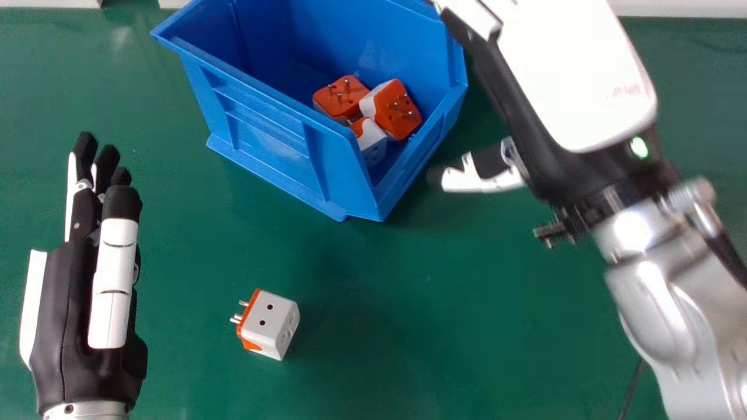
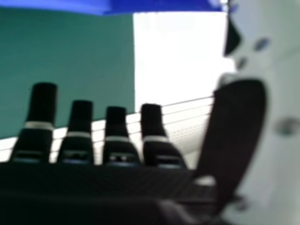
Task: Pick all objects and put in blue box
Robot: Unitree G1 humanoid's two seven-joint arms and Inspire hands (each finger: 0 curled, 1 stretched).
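The blue box [image 1: 262, 125] stands at the top centre of the head view with several orange and white adapters [image 1: 397, 111] inside. One more white adapter with an orange face [image 1: 271, 324] lies on the green table, pins toward the left hand. My right hand [image 1: 578, 70] is above the table at the box's right side, its fingertips cut off by the top edge. In the right hand view the right hand [image 2: 82, 126] has straight fingers holding nothing. My left hand [image 1: 87, 262] hovers open at the left, fingers straight, apart from the loose adapter.
The green table [image 1: 437, 326] spreads around the box. A pale strip [image 1: 683, 7] runs along its far edge. A thin dark cable [image 1: 632, 388] shows at the lower right. The box's blue edge [image 2: 108, 5] shows in the right hand view.
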